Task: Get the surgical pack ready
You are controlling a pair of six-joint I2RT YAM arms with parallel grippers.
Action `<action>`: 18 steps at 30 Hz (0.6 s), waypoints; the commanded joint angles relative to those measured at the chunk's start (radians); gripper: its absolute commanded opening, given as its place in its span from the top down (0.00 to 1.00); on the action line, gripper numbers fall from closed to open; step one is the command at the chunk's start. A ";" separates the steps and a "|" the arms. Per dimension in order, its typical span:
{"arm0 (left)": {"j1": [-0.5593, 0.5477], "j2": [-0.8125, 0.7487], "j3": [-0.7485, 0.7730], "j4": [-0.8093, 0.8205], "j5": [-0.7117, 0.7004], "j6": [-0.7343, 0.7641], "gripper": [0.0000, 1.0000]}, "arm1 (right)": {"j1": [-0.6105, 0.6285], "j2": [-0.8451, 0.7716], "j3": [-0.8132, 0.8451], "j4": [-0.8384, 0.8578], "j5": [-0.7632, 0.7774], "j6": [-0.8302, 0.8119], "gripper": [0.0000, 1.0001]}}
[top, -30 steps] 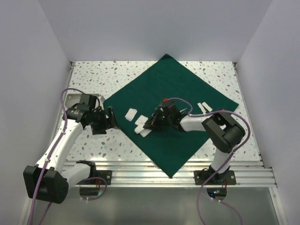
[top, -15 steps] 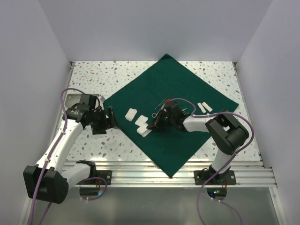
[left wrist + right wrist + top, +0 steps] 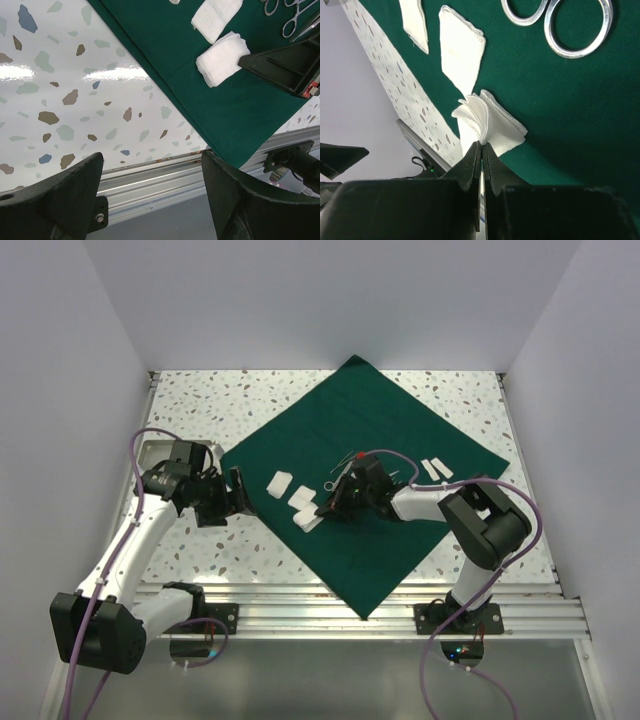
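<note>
A dark green square drape lies spread flat as a diamond on the table. Several white gauze squares sit on its left part. My right gripper is shut on the edge of the nearest gauze stack, pinching its layers together low over the drape. Silver scissor-like instruments lie just behind that gripper; their ring handles show in the right wrist view. My left gripper is open and empty, over the speckled table left of the drape's edge.
Two more white gauze pieces lie on the drape's right part. A metal rail runs along the near table edge. White walls enclose the table on three sides.
My right gripper has shifted slightly right and stayed closed on the gauze stack, uncovering the instruments behind it. The left arm has not moved.
</note>
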 commanded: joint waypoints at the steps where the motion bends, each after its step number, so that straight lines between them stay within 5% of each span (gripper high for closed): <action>1: -0.006 0.007 0.002 0.033 0.009 0.000 0.17 | -0.004 -0.007 0.012 -0.021 0.029 -0.026 1.00; 18: -0.006 0.018 0.005 0.038 0.011 -0.006 0.17 | -0.015 0.032 0.019 -0.050 0.021 -0.058 1.00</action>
